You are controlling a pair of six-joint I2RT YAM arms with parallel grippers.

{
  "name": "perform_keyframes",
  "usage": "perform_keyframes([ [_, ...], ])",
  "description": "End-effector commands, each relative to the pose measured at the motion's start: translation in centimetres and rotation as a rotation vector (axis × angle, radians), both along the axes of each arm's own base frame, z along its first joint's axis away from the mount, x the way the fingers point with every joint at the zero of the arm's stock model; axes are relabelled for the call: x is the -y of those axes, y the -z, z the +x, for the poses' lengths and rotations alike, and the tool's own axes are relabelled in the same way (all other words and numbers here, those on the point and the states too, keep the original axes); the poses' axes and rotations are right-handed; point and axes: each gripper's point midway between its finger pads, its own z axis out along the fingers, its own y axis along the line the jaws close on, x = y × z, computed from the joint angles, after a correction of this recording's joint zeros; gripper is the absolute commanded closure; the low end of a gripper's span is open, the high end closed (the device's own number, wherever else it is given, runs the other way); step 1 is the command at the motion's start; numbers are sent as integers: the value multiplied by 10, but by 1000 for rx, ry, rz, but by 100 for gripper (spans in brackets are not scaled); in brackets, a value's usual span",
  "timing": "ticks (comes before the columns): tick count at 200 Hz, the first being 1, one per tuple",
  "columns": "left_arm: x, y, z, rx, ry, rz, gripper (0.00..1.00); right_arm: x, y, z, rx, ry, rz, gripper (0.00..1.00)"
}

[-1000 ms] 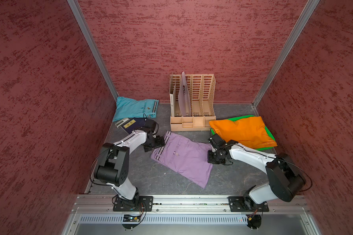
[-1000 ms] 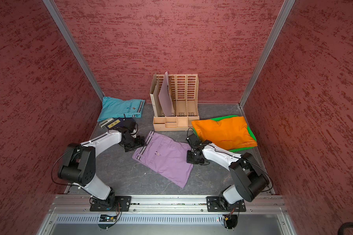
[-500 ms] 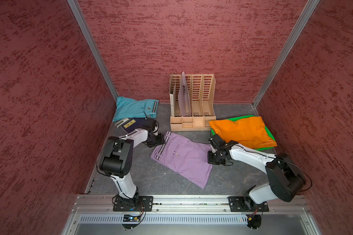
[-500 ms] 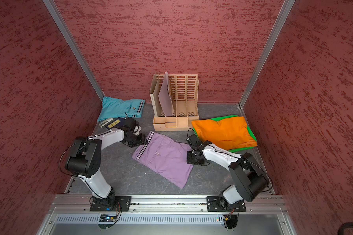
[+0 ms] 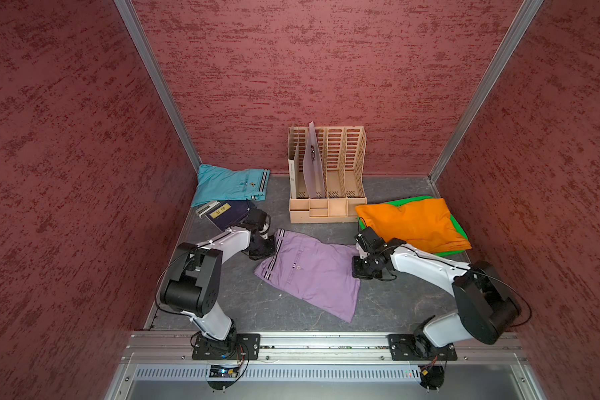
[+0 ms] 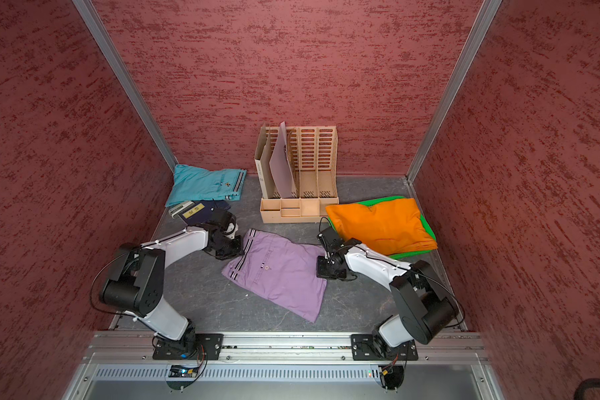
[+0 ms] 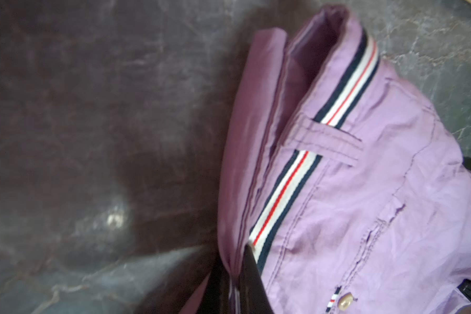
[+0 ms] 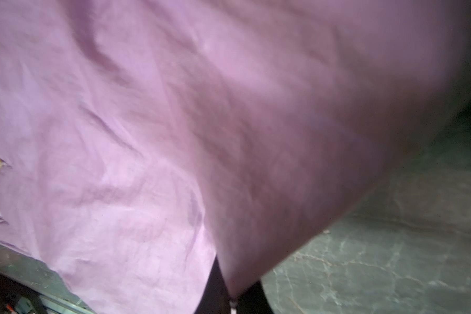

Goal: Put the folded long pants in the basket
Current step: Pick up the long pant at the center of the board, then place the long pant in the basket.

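With orange pants (image 5: 409, 221) in the basket (image 5: 447, 252), my left fingers (image 7: 249, 269) and right fingers (image 8: 214, 288) clench the lilac pants (image 5: 312, 273); turquoise pants (image 5: 229, 183) not yet in.

Dark grey marbled tabletop (image 5: 243, 304), 5 things down on it: lilac pants (image 5: 312, 273) spread in the middle, turquoise pants (image 5: 226, 183) in the far left corner, dark booklet (image 5: 229, 214) just beside them, beige file rack (image 5: 328, 207) at the back, green basket (image 5: 459, 229) on the right.
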Motion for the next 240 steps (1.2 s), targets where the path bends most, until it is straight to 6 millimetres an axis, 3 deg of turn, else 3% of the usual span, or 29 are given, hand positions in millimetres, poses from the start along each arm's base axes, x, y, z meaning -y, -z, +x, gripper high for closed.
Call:
perform_keyframes([
  [1,-8,-17,-20,-29,-60,9,100,-25,-37,13,73,-79,120,100],
  [12,-8,-32,-25,-10,-72,-9,100,-27,-44,13,77,-105,123,100],
  [60,-1,-111,-56,123,-104,-144,100,-18,-121,28,242,-172,75,100],
  [83,9,-142,-74,139,-128,-206,100,8,-150,44,310,-135,-25,100],
  [100,26,-166,-81,170,-133,-250,100,34,-173,61,349,-62,-55,100],
  [130,80,-199,-77,200,-120,-334,100,91,-210,93,400,90,-102,100],
  [161,145,-219,-53,226,-58,-313,100,153,-233,122,433,226,-171,100],
  [166,156,-217,-48,218,-52,-303,100,164,-226,130,408,248,-193,100],
  [202,241,-223,-14,240,47,-321,100,235,-221,155,388,416,-293,100],
  [240,298,-210,9,242,90,-293,100,291,-211,178,364,527,-377,100],
])
